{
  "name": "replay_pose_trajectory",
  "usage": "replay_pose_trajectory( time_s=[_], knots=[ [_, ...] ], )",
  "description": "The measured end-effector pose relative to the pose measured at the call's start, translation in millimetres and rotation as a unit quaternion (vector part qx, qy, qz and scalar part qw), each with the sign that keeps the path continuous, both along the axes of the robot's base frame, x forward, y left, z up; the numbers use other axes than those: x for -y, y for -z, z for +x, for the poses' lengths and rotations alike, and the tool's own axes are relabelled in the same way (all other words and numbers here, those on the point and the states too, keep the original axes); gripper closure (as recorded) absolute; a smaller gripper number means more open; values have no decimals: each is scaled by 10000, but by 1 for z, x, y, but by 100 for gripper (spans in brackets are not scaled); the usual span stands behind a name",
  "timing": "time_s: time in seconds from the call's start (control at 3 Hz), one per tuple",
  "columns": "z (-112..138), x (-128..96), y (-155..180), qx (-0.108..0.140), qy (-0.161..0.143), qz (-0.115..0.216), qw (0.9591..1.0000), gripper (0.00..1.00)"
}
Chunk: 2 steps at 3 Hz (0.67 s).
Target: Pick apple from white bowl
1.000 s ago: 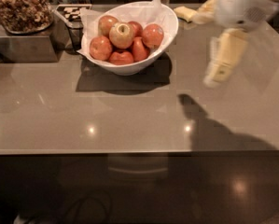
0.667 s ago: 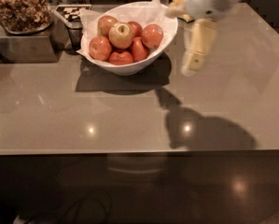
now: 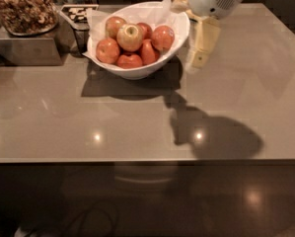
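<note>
You have the bowl [image 3: 142,72] at upper centre on the surface [image 3: 88,117], paper-lined and heaped with red apples [image 3: 162,37], the pale apple [image 3: 130,37] on top at the middle, and your pincer [image 3: 201,58] hangs just right of its rim, clear of the fruit, fully open.

I can read no text, number, brand or sign anywhere on my feed. The gripper [image 3: 200,58] hangs just right of the white bowl [image 3: 137,72], above the countertop [image 3: 112,127], and its pale housing shows no lettering I can make out. The dark tray [image 3: 80,11] behind the bowl shows light and dark patches, too blurred to read as letters.
</note>
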<state>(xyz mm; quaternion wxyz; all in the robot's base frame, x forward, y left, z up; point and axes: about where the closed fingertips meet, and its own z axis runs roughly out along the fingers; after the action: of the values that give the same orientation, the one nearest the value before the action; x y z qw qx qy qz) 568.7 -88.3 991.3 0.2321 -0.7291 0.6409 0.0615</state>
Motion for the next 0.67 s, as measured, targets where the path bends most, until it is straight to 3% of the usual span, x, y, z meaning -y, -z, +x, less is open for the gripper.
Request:
replay_pose_trajectory(
  time_s=[0.33, 0.67],
  knots=[
    [35, -17, -3, 85, -216, -7, 9997, 0],
    [43, -21, -13, 257, -182, 97, 9995, 0]
  ],
)
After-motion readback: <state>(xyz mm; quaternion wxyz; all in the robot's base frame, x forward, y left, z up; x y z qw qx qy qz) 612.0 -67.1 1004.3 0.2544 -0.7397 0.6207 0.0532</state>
